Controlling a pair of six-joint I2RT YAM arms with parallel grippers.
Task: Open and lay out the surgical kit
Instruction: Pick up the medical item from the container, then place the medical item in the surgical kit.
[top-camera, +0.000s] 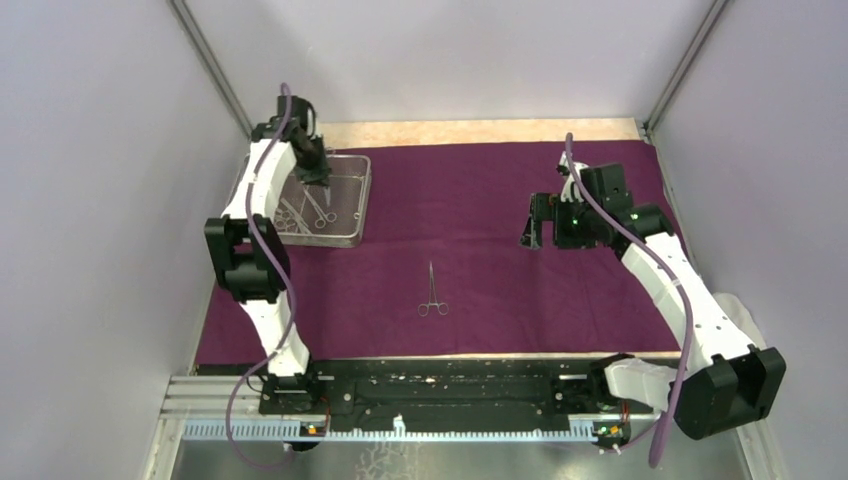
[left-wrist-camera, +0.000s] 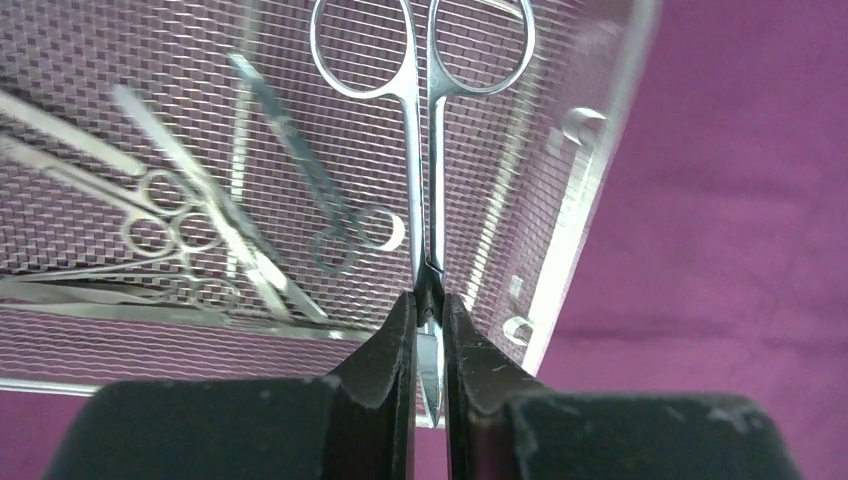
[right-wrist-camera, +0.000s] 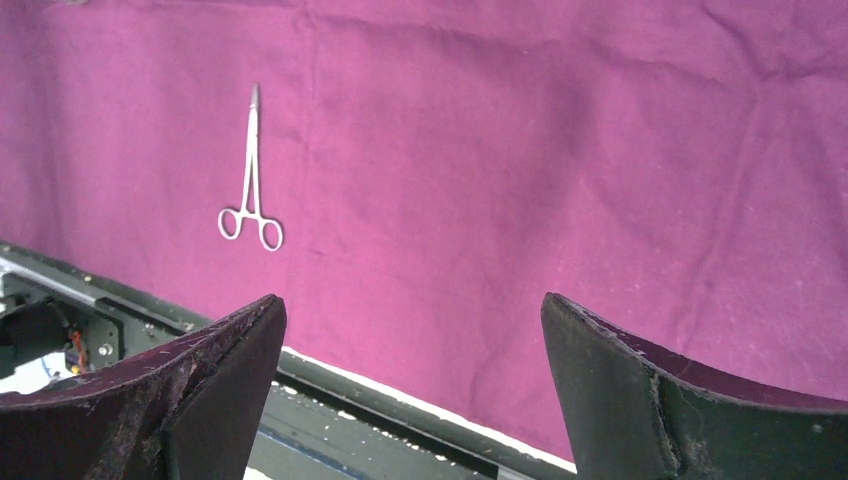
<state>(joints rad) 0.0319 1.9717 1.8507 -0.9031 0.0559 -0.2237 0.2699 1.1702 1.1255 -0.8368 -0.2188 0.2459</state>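
Note:
The dark purple cloth wrap (top-camera: 500, 300) lies spread flat over the table. At its far left stands the silver wire-mesh tray (top-camera: 364, 200), with several steel instruments (left-wrist-camera: 180, 230) lying in it. My left gripper (left-wrist-camera: 430, 305) hangs above the tray, shut on a pair of scissors (left-wrist-camera: 420, 150) near the pivot, ring handles pointing away. In the top view that left gripper (top-camera: 318, 182) sits over the tray's middle. One pair of forceps (top-camera: 432, 292) lies alone on the cloth near the centre, also seen in the right wrist view as forceps (right-wrist-camera: 250, 185). My right gripper (top-camera: 537, 232) hovers open over the cloth's right side, holding nothing.
A bare wooden strip (top-camera: 480, 130) runs along the back of the table. The black mounting rail (top-camera: 450, 385) borders the cloth's near edge. Grey enclosure walls stand close on both sides. The tray rim (left-wrist-camera: 590, 200) is just right of the held scissors.

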